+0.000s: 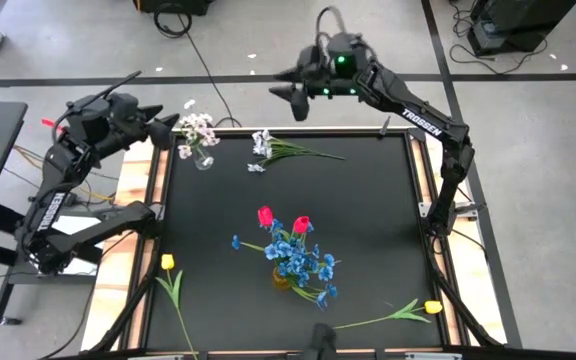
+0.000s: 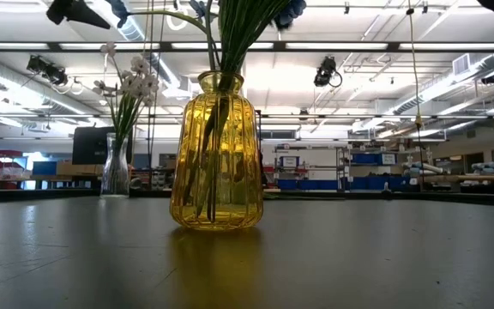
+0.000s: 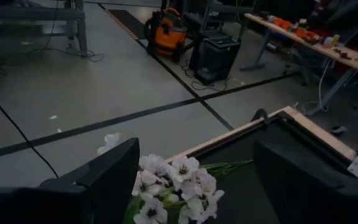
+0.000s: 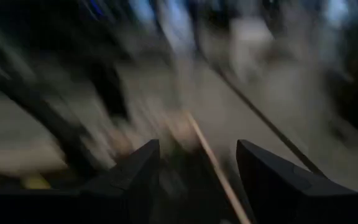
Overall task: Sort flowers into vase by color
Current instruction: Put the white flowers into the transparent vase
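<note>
A clear vase (image 1: 203, 158) at the table's far left corner holds white sprays (image 1: 196, 128). My left gripper (image 1: 173, 122) hovers open just left of them, and the blossoms (image 3: 173, 186) show beyond its spread fingers. An amber vase (image 1: 282, 278) near the table's middle holds blue sprays (image 1: 303, 260), with two red tulips (image 1: 265, 215) among them. One white spray (image 1: 268, 150) lies flat at the far edge. A yellow tulip (image 1: 168, 263) lies at the near left and another (image 1: 433, 307) at the near right. My right gripper (image 1: 293, 98) hangs open beyond the far edge.
The wooden table frame (image 1: 156, 190) borders the black mat. In the low view the amber vase (image 2: 217, 154) stands close in front and the clear vase (image 2: 116, 167) farther back on the left. Bare mat (image 1: 368, 220) lies between the vases and the right edge.
</note>
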Robot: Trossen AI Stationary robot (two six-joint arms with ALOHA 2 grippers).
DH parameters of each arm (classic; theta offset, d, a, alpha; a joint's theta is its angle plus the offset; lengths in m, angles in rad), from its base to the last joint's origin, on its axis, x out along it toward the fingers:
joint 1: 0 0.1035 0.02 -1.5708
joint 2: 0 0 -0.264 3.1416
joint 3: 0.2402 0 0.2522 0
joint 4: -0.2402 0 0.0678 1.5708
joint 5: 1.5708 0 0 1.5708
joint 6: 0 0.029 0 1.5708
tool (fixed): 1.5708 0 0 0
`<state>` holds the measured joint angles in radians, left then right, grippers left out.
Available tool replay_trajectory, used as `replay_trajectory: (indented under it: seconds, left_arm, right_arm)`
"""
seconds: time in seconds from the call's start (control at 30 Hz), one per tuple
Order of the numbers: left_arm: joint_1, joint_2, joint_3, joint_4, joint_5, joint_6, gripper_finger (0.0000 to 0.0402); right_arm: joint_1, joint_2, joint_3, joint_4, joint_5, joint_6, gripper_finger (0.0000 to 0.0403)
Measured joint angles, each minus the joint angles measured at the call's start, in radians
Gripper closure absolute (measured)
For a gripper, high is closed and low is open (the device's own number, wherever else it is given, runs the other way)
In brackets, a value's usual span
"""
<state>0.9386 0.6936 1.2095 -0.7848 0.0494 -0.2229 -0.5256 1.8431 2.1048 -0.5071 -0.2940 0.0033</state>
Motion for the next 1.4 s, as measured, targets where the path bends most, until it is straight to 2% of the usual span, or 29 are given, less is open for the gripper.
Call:
replay_trajectory:
  seconds: [0.07, 0.1, 0.23, 0.37, 0.53, 0.6, 0.73, 0.77, 0.87, 1.0, 1.17, 1.4]
  left_arm:
    - [0.0, -0.017, 0.0, -0.017, 0.006, -0.016, 0.0083]
    - [0.0, -0.023, 0.0, -0.029, 0.018, -0.024, 0.0083]
    - [0.0, -0.038, 0.0, -0.079, 0.035, -0.04, 0.0086]
    - [0.0, -0.035, 0.0, -0.103, 0.035, -0.063, 0.0099]
    - [0.0, -0.036, 0.0, -0.113, 0.035, -0.082, 0.0115]
    - [0.0, -0.036, 0.0, -0.113, 0.035, -0.091, 0.012]
    - [0.0, -0.034, 0.0, -0.112, 0.035, -0.103, 0.0129]
    - [0.0, -0.033, 0.0, -0.112, 0.035, -0.106, 0.013]
    - [0.0, -0.033, 0.0, -0.11, 0.035, -0.111, 0.0135]
    - [0.0, -0.032, 0.0, -0.11, 0.035, -0.132, 0.0141]
    - [0.0, -0.033, 0.0, -0.11, 0.035, -0.158, 0.0147]
    - [0.0, -0.033, 0.0, -0.111, 0.035, -0.187, 0.0152]
  right_arm:
    - [-0.015, 0.003, -0.008, -0.176, 0.095, -0.103, 0.0182]
    - [-0.026, 0.003, -0.028, -0.238, 0.109, -0.139, 0.0182]
    - [-0.093, 0.003, -0.155, -0.339, -0.005, -0.166, 0.0182]
    - [-0.146, 0.002, -0.34, -0.331, -0.096, -0.16, 0.0182]
    - [-0.174, 0.002, -0.57, -0.227, -0.109, -0.165, 0.0182]
    - [-0.182, 0.002, -0.646, -0.177, -0.06, -0.181, 0.0182]
    - [-0.196, 0.003, -0.75, -0.099, 0.242, -0.266, 0.0183]
    - [-0.199, 0.003, -0.766, -0.089, 0.28, -0.309, 0.0183]
    - [-0.207, 0.005, -0.781, -0.076, 0.296, -0.417, 0.0183]
    - [-0.206, 0.06, -0.752, -0.09, 0.279, -0.481, 0.0183]
    - [-0.211, 0.2, -0.629, -0.221, 0.19, -0.48, 0.0183]
    - [-0.21, 0.309, -0.492, -0.277, 0.168, -0.475, 0.0185]
